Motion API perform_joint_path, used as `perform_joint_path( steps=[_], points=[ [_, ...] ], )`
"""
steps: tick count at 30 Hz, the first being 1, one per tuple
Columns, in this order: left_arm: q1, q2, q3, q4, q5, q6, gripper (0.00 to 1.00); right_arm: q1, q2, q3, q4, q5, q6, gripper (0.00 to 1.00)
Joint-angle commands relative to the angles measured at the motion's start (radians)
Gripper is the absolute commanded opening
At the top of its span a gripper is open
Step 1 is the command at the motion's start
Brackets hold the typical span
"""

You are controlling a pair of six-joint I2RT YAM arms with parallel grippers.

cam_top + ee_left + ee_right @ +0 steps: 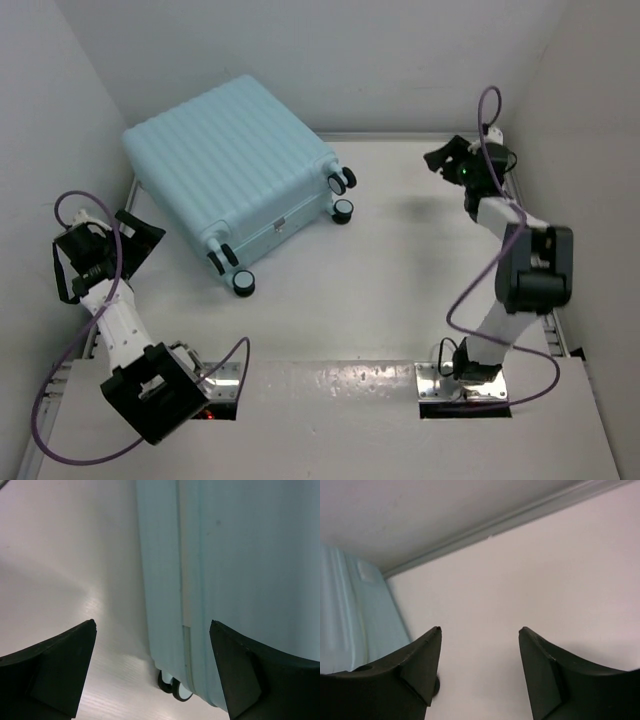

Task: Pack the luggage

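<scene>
2 claws, both empty: left claw (152, 623) spread wide at the left edge of the table (400, 280), just beside the luggage (235, 165). It lies flat, closed, in the far-left corner. The right claw (480, 629) is partly open near the far-right corner.
</scene>
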Motion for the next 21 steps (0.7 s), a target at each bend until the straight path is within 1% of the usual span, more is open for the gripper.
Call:
perform_joint_path(
  steps=[1,2,3,4,5,6,7,8,10,11,12,13,14,16,17,19,20,21],
  points=[
    [0.019,-0.054,-0.01,0.04,0.073,-0.028,0.99,0.092,-0.248,-0.311,-0.004,-0.063,-0.125,0.62],
    [0.019,-0.054,-0.02,0.04,0.093,-0.028,0.99,0.138,-0.35,-0.361,0.001,-0.087,-0.127,0.61],
    [0.028,-0.054,-0.02,0.019,0.113,-0.014,0.99,0.172,-0.441,-0.451,0.031,-0.089,-0.13,0.61],
    [0.029,-0.054,-0.02,0.009,0.134,-0.002,0.99,0.292,-0.478,-0.516,0.039,-0.089,-0.137,0.59],
    [0.029,-0.063,-0.02,0.0,0.175,-0.002,0.99,0.342,-0.549,-0.543,0.048,-0.06,-0.145,0.59],
    [0.029,-0.063,-0.02,-0.02,0.176,-0.002,0.99,0.441,-0.595,-0.582,0.091,-0.017,-0.165,0.59],
    [0.038,-0.072,-0.02,-0.02,0.19,-0.002,0.99,0.542,-0.612,-0.595,0.098,0.014,-0.176,0.59],
    [0.038,-0.086,-0.029,-0.029,0.199,-0.014,0.99,0.591,-0.614,-0.609,0.107,0.099,-0.209,0.58],
    [0.038,-0.1,-0.029,-0.041,0.21,-0.025,0.99,0.728,-0.565,-0.623,0.212,0.234,-0.22,0.56],
    [0.038,-0.1,-0.029,-0.052,0.21,-0.025,0.99,0.772,-0.548,-0.62,0.226,0.271,-0.211,0.55],
    [0.038,-0.112,-0.029,-0.07,0.219,-0.025,0.99,0.795,-0.487,-0.61,0.239,0.279,-0.223,0.53],
    [0.038,-0.123,-0.029,-0.079,0.219,-0.016,0.99,0.851,-0.465,-0.598,0.239,0.287,-0.232,0.48],
    [0.038,-0.123,-0.029,-0.089,0.219,-0.002,0.99,0.862,-0.403,-0.554,0.246,0.323,-0.234,0.47],
    [0.038,-0.132,-0.02,-0.119,0.21,0.008,0.99,0.881,-0.355,-0.52,0.254,0.336,-0.231,0.46],
    [0.038,-0.132,-0.02,-0.129,0.21,0.02,0.98,0.908,-0.306,-0.45,0.253,0.371,-0.236,0.44],
    [0.038,-0.141,-0.009,-0.147,0.199,0.032,0.98,0.927,-0.237,-0.403,0.234,0.41,-0.254,0.44],
    [0.047,-0.153,-0.009,-0.159,0.199,0.041,0.98,0.932,-0.191,-0.336,0.239,0.411,-0.255,0.43],
    [0.047,-0.153,-0.009,-0.159,0.199,0.041,0.98,0.935,-0.172,-0.319,0.249,0.417,-0.251,0.43]
  ],
)
